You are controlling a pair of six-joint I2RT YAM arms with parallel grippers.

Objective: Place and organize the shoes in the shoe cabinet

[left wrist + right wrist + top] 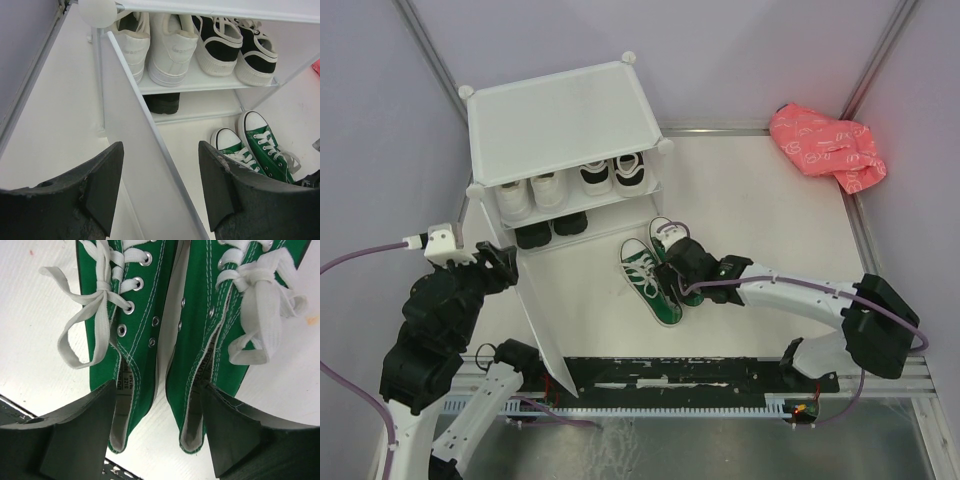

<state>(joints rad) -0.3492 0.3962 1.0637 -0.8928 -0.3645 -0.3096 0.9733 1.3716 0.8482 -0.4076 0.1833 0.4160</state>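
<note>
Left fingers: the left gripper (pixel 161 152) is hanging over the open door. Its two black fingers (pixel 100 190) are standing apart with a gap between them.
Door: the white door panel (pixel 132 130) is running through that gap, with its top edge closer to the right-side finger. I cannot tell if either finger is touching it.
Right fingers: the right gripper (pixel 160 387) is reaching down with its fingers (pixel 75 435) spread wide, one on each outer side of two green heels. I cannot tell if they are squeezing or only sitting beside them.
Green sneakers: the green sneakers (pixel 142 352) are lying side by side on the white table (pixel 40 350), outside the cabinet. Their heels are sitting between the right fingers and their toes are pointing away. Their white laces (pixel 262 295) are flopping out to both sides.
Lower shelf: past the left fingers, the plain black shoes (pixel 162 102) are sitting low inside the shoe cabinet (pixel 560 120).
Upper shelf: a bit farther, the white sneakers (pixel 160 45) are sitting ahead of the left fingers. The black sneakers with white soles (pixel 235 45) are sitting just to their right. All toes are pointing away from the fingers.
Knob: a round white knob (pixel 97 11) is sitting at the corner above the door.
Pink bag: a pink bag (pixel 828 147) is lying far beyond the right fingers, in the back corner.
</note>
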